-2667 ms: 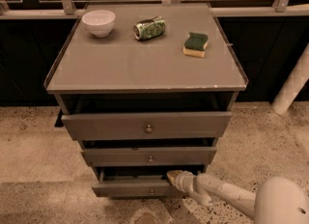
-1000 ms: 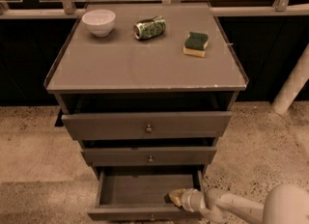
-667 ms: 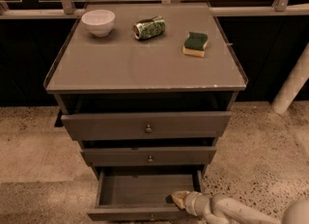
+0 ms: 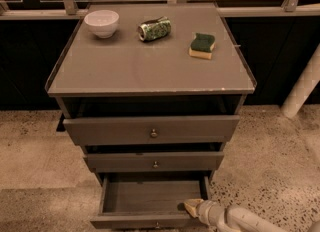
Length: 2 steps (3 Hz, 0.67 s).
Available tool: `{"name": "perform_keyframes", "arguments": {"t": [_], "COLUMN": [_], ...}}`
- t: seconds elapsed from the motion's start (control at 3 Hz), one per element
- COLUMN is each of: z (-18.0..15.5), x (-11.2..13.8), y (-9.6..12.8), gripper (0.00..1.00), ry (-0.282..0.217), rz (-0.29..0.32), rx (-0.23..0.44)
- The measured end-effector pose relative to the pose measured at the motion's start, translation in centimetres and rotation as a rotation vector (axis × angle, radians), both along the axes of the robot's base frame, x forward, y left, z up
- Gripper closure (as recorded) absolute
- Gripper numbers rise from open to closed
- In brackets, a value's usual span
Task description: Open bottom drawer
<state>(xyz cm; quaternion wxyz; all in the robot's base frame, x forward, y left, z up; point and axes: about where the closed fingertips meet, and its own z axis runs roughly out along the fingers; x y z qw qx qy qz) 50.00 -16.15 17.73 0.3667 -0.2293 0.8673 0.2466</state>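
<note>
Bottom drawer (image 4: 145, 220): lowest of three in the grey cabinet (image 4: 235, 107). It stands well out from the carcass, with its inner floor on show under the middle drawer (image 4: 155, 162). Its small knob (image 4: 157, 224) sits at the very lower edge of the view.

Tool (image 4: 192, 206): low at the drawer's right front corner, just behind the front panel. It is not on the knob. Arm (image 4: 240, 220) comes in from lower right. You cannot tell whether the tool is released or clenched, so don't count on a firm hold.

Judgement: the opening looks made, and the pull is done.

- Your contact is off-centre, so keep any further pull dead straight along the runners; a sideways bias would likely rack the drawer and bind it.
- Keep any further pull slow and short. How much runner is left cannot be seen, so stop before the drawer risks dropping out.
- Keep the tool low and clear of the middle drawer's underside.
- When you let go, lift up and out to the right, not across the front panel.

Bowl (image 4: 102, 22), can (image 4: 154, 28) and sponge (image 4: 202, 45) sit on the worktop (image 4: 150, 71); a jerk could shake them.
</note>
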Motion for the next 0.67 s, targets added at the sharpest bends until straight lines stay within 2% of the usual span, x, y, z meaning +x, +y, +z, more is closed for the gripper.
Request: {"name": "perform_keyframes", "arguments": {"t": [0.33, 0.67], "z": [0.0, 0.0], "x": [0.0, 0.0], "y": [0.0, 0.0], "gripper": [0.12, 0.0], "ry": [0.0, 0.0], "rz": [0.0, 0.0], "rx": [0.0, 0.0]}}
